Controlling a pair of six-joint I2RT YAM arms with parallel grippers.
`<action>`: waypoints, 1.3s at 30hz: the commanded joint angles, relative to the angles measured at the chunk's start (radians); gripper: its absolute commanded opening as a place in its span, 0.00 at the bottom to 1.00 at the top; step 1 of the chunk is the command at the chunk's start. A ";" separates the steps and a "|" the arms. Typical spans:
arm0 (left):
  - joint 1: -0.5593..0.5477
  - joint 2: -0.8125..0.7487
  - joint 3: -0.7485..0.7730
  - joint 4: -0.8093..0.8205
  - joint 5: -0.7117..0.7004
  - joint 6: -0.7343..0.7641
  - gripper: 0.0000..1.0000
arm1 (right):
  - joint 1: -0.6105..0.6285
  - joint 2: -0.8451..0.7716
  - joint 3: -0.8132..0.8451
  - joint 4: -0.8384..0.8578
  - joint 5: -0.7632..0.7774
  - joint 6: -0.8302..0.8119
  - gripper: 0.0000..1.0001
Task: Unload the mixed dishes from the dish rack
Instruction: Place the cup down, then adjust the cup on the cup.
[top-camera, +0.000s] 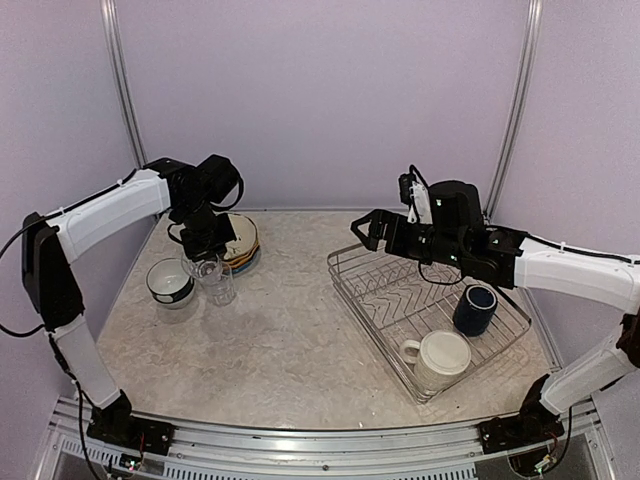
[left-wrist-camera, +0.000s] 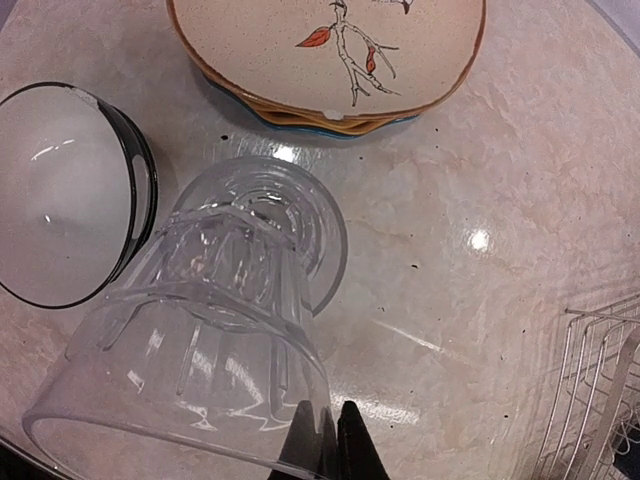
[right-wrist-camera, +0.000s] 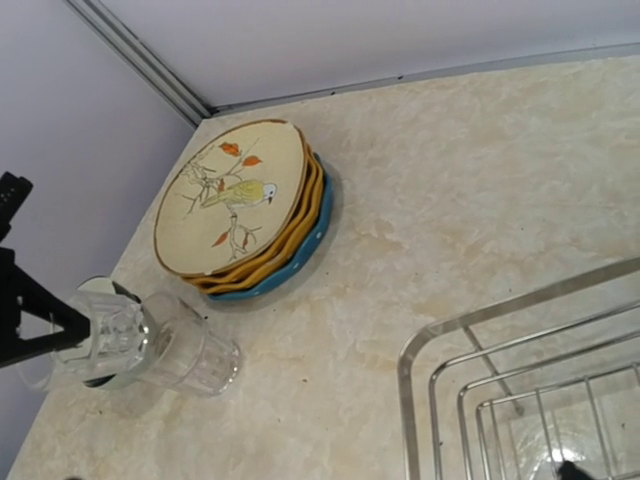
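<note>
though the dish rack is the largest thing on the table, it holds just two dishes, both toward its near right end. one is a large cream mug by the near corner. the other is a navy mug just beyond it, the two apart.

everything else stands well apart from the rack, on the left side of the table. one stack of plates sits by the back wall with at least three layers showing: a cream plate with a bird and twigs on top, orange edges under it, blue at the bottom. one pale bowl with a dark rim stands nearer, beside two clear glasses. the upright glass rests on the table. the tilted glass is held up over it, its rim pinched in the closed left gripper. whether the two glasses touch i cannot tell.

the right gripper hangs over the rack's far left corner, jaws spread wide, holding nothing.
</note>
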 joint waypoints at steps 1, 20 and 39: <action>0.013 0.016 0.042 -0.017 -0.007 -0.014 0.00 | -0.006 -0.027 -0.011 -0.011 0.021 -0.008 1.00; 0.059 0.028 0.051 0.053 0.061 0.103 0.35 | -0.006 -0.080 0.002 -0.149 0.120 -0.076 1.00; 0.108 0.050 0.079 0.089 0.116 0.245 0.52 | -0.007 -0.158 -0.056 -0.173 0.171 -0.073 1.00</action>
